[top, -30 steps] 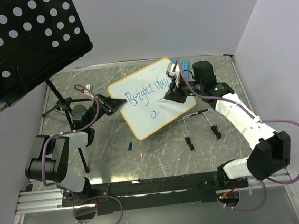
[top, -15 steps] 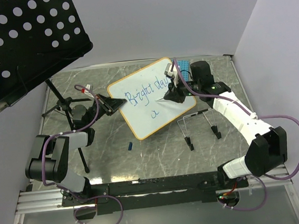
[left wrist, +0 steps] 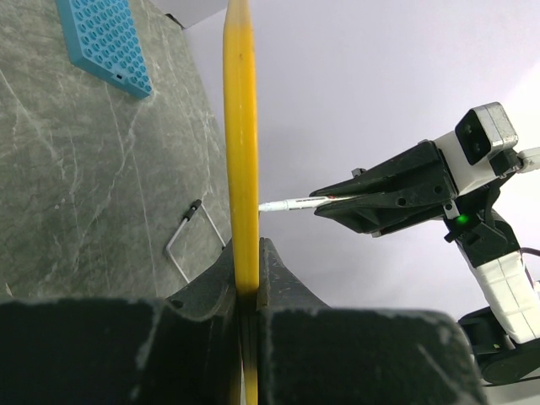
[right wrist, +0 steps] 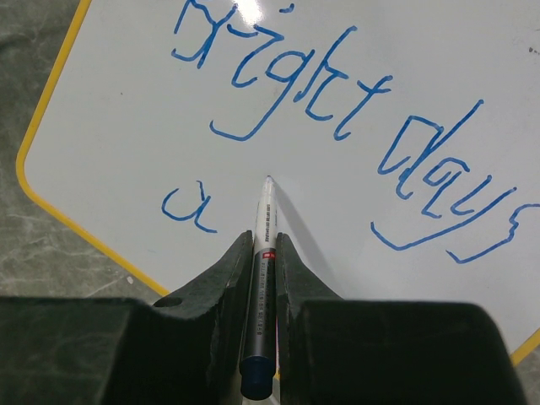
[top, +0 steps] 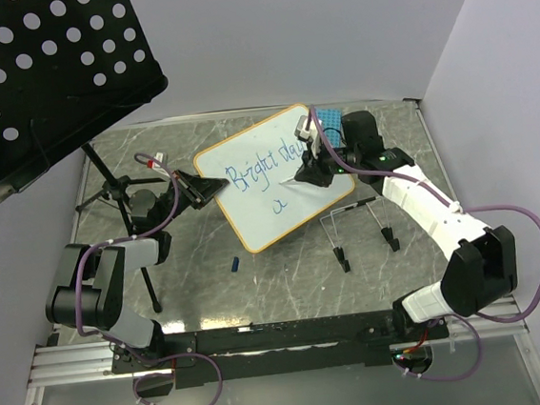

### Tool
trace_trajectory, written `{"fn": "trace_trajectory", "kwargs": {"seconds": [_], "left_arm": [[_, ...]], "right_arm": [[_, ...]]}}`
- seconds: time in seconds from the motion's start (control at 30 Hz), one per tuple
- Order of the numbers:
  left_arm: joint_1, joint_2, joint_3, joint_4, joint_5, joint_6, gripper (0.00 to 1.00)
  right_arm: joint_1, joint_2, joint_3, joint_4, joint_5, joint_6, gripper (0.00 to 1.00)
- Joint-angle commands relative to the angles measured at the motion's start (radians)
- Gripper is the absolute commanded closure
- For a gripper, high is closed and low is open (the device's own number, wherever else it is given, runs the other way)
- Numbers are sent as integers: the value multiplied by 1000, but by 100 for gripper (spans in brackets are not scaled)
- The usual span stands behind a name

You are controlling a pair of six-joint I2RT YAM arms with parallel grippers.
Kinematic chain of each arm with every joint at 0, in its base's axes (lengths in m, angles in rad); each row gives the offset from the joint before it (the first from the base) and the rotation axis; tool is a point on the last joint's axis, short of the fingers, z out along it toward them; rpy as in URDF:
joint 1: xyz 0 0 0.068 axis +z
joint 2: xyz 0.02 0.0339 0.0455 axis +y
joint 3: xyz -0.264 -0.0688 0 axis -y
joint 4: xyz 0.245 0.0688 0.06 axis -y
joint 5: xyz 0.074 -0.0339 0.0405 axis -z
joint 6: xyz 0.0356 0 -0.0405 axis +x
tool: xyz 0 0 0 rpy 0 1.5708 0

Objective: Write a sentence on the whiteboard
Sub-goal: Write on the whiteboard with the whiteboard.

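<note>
The blue words (right wrist: 354, 105) on the whiteboard (right wrist: 126, 126) say "Bright days" in one line. Under them there is just a small "a". The board is held up above the middle of the worktop (top: 288, 287), turned so one corner points to the back wall.

The left jaws are shut tight on the yellow rim (left wrist: 240, 126) at the board's left side, one jaw on each face of the board. From that wrist camera you see only the thin edge of the board.

The right jaws are closed around a pen (right wrist: 263, 228). The pen sticks out from between them, and its tip is right at the white board, just under "Bright" and a bit to the right of the "a". I cannot tell if the tip touches.

A blue plate with bumps (top: 331, 120) lies behind the board, near its far corner. A bent wire stand (top: 358, 218) rests on the worktop beside the right arm. A tiny blue bit (top: 234, 261) lies near the board's front corner
</note>
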State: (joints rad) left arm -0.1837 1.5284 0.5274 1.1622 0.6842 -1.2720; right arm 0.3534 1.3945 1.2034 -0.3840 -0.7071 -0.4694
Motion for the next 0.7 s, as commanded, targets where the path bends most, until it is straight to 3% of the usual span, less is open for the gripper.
{"fn": "trace_trajectory", "kwargs": {"seconds": [0.0,0.67], "left_arm": [[3,-40,42,461,-3,-61,99],[3,-48,56,430,0,-46,99]], "right_arm": [[6,6,2,20,-3,-12,100],[9,-32,-34,-15,-8,-31,100]]}}
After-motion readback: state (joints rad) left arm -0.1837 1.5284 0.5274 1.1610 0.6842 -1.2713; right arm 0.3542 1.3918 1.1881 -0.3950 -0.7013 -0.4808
